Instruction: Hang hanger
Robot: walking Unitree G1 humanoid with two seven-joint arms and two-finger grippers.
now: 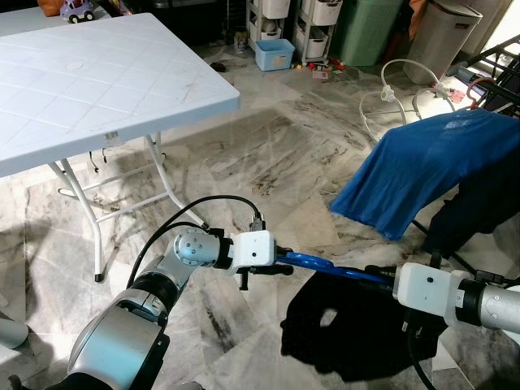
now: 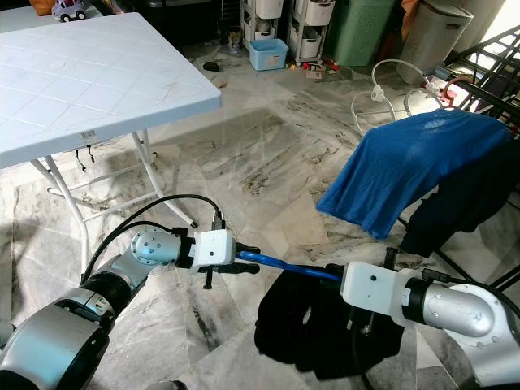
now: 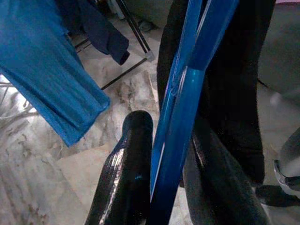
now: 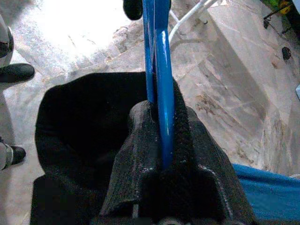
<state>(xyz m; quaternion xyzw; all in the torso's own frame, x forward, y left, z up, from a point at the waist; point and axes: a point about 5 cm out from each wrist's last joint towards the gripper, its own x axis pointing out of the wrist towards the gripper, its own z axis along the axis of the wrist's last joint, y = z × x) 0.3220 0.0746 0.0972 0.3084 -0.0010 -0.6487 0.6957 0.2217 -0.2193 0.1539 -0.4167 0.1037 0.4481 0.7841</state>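
Note:
A blue hanger (image 1: 337,270) is held level well above the floor, with a black garment (image 1: 341,329) draped from it. My left gripper (image 1: 286,266) is shut on the hanger's left end, and in the left wrist view the blue bar (image 3: 180,131) runs between its fingers (image 3: 124,178). Shut on the right part of the hanger is my right gripper (image 1: 380,274). The right wrist view has the bar (image 4: 161,84) pinched between the pads (image 4: 185,136), with the black garment (image 4: 79,122) beside them.
A black drying rack (image 2: 487,57) at the right carries a blue shirt (image 1: 422,171) and a dark navy garment (image 1: 479,203). A white folding table (image 1: 81,81) stands at the left. Behind are a white hose (image 1: 398,81), a blue bin (image 1: 274,54) and laundry baskets (image 1: 443,36).

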